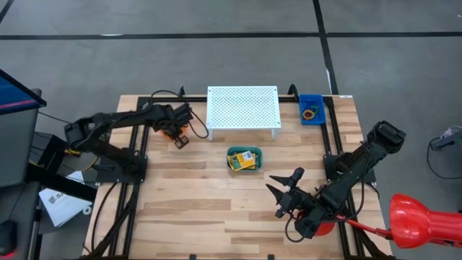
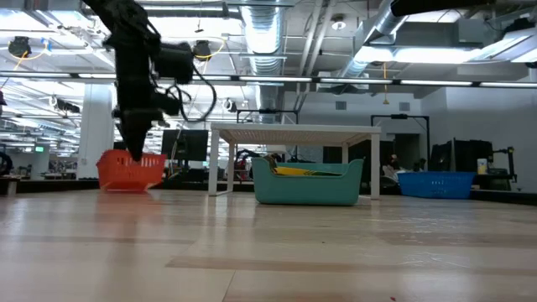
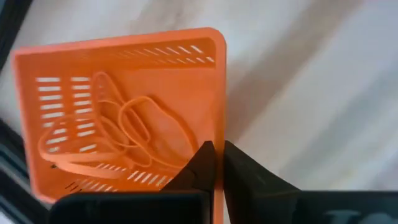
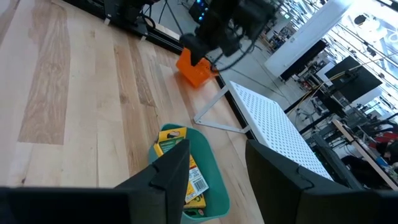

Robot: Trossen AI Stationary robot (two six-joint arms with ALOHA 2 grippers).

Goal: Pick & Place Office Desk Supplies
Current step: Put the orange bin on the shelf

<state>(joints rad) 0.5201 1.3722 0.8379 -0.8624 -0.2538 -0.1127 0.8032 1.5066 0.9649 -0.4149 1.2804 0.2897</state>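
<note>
Several orange rubber-band loops lie in a small orange basket at the table's far left. My left gripper points down over that basket's side wall, shut, with the wall between its fingers. Two yellow-and-green crayon boxes lie flat in a teal basket at mid-table. A blue basket at the far right holds more rubber bands. My right gripper stands open at the near right, its fingers aimed toward the teal basket. My left gripper comes from above with its shut fingertips right at the orange basket's side wall.
A white perforated stand stands on legs at the far middle, between the orange and blue baskets. Black frame rails run along both table sides. A red object sits off the table's near right corner. Bare wood spans the near half.
</note>
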